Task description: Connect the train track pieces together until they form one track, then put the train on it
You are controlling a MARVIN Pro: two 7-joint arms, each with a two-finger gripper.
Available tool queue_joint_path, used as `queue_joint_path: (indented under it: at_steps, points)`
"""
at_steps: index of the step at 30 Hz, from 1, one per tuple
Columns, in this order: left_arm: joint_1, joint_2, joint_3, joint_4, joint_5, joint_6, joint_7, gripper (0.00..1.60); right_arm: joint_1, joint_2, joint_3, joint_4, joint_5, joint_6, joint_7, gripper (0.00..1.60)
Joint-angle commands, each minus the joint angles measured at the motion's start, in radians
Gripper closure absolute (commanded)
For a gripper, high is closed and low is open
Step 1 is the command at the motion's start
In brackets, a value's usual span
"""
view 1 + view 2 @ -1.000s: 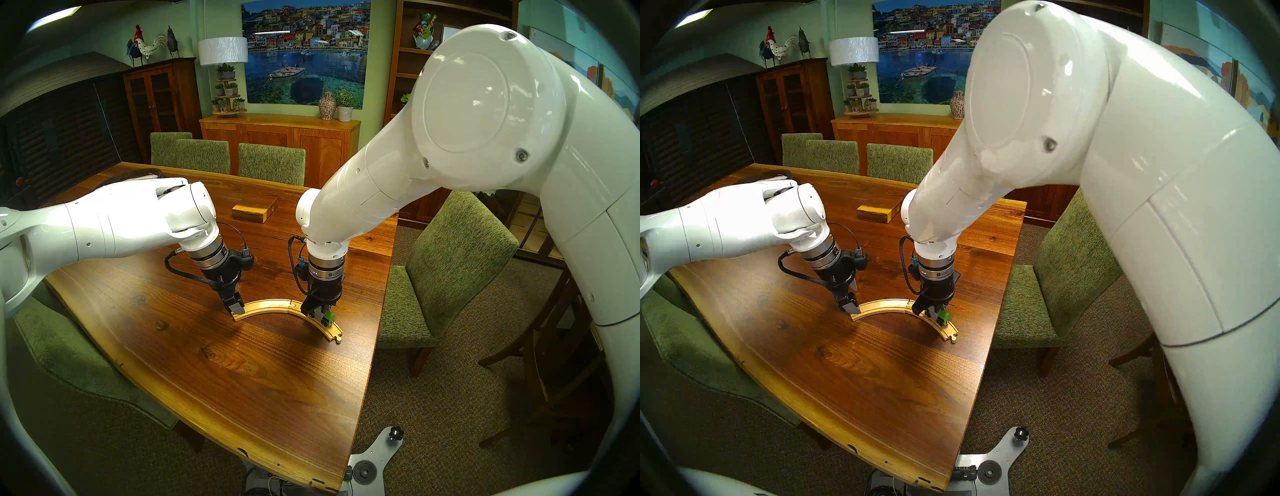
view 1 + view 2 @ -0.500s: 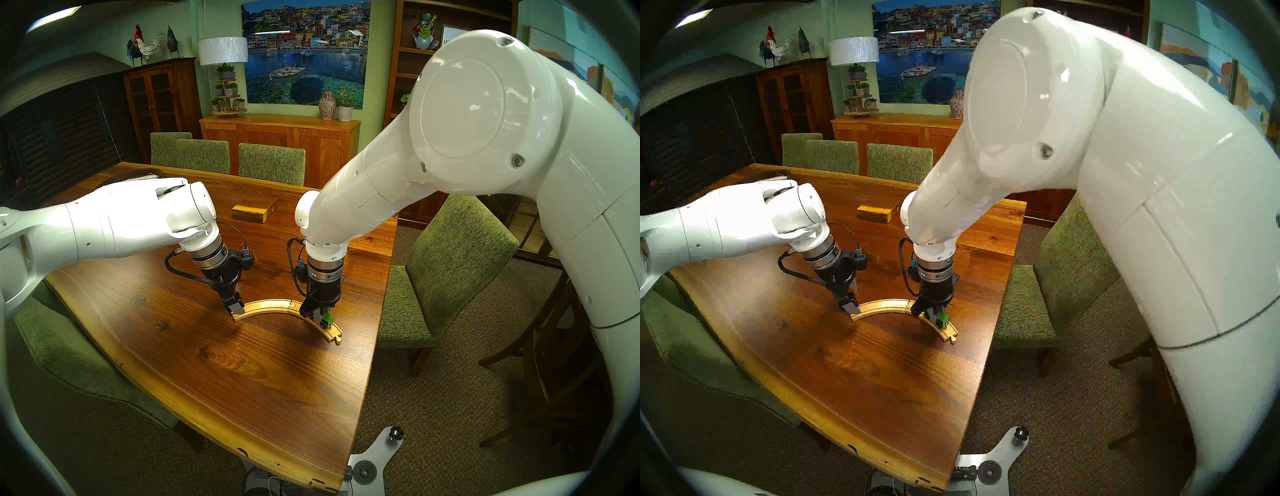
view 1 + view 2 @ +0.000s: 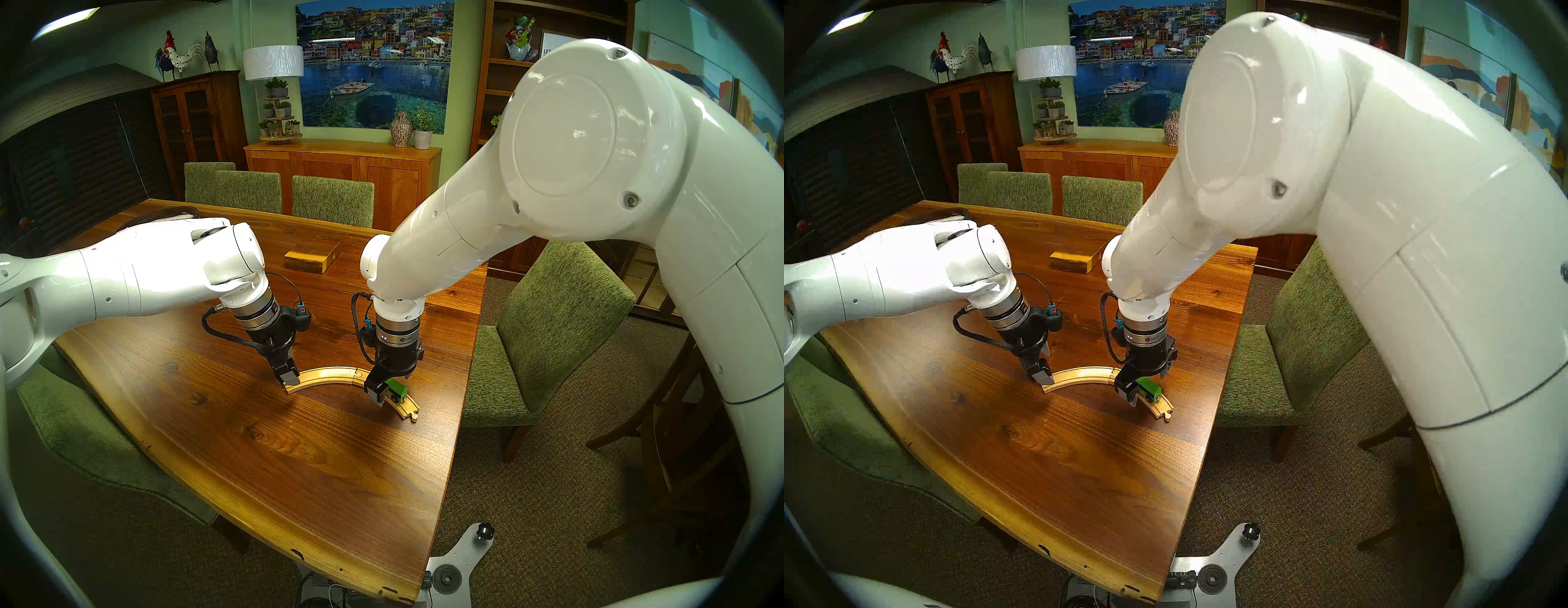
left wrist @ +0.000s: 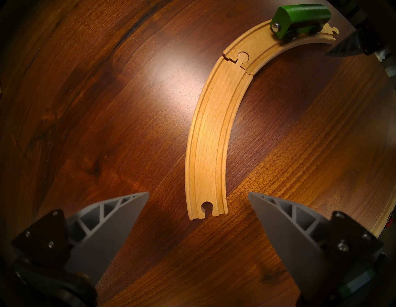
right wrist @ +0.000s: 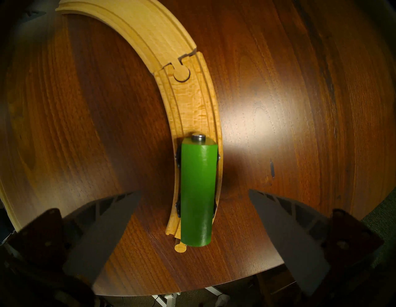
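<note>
Train (image 5: 198,190) sits wheels-in-grooves on the track (image 4: 209,137), near the table's (image 3: 297,458) right edge, by the free peg end. Right gripper (image 5: 194,194) spread wide, fingers (image 5: 102,227) either side of train, not touching; points straight down. Far finger partly hidden in head views. Left gripper (image 4: 198,194) wide open, empty, over socket end, tilted.

The wooden table (image 3: 297,467) carries the joined track (image 3: 326,377) and a wooden box (image 3: 312,257).

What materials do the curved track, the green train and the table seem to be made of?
Track: pale unfinished-looking wood, with visible grain and flecks.
Train: probably wood under glossy green paint, judging by its sheen; black wheels, likely plastic; a metal stud at one end.
Table: dark polished wood, with clear grain and glare.
</note>
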Motion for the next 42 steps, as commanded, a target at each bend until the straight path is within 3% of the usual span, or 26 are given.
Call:
queue_joint_path:
  at_steps: [1,18,20,21,23,24,25,28,29,42]
  points:
    - [-0.035,0.0,-0.024,0.002,-0.002,0.0,0.0,0.0,0.097,0.005,0.005,-0.041,0.013,0.01,-0.018,0.0]
    - [-0.035,0.0,-0.025,0.002,-0.001,0.0,0.0,0.0,0.203,0.026,0.015,-0.209,0.071,-0.025,-0.078,0.0]
    - [-0.035,0.0,-0.025,0.002,-0.001,0.001,0.0,0.0,0.205,0.028,0.016,-0.224,0.08,-0.039,-0.088,0.33]
    - [-0.035,0.0,-0.025,0.002,-0.001,0.001,0.0,0.0,0.205,0.029,0.016,-0.228,0.082,-0.044,-0.09,0.74]
    - [-0.035,0.0,-0.025,0.002,-0.001,0.001,0.0,0.0,0.202,0.03,0.017,-0.234,0.088,-0.056,-0.097,1.03]
    - [-0.035,0.0,-0.025,0.002,-0.001,0.001,0.0,0.0,0.199,0.031,0.018,-0.235,0.09,-0.063,-0.098,1.03]
    - [-0.035,0.0,-0.025,0.002,-0.001,0.001,-0.001,0.0,0.196,0.03,0.018,-0.236,0.094,-0.068,-0.103,1.29]
    - [-0.035,0.0,-0.025,0.002,-0.001,0.001,-0.001,0.0,0.185,0.03,0.015,-0.237,0.101,-0.082,-0.11,1.41]
    - [-0.035,0.0,-0.025,0.002,-0.001,0.001,-0.001,0.0,0.184,0.03,0.014,-0.237,0.102,-0.084,-0.112,1.57]
    - [-0.035,0.0,-0.025,0.002,-0.001,0.001,-0.001,0.0,0.141,0.021,0.0,-0.18,0.101,-0.09,-0.103,1.6]
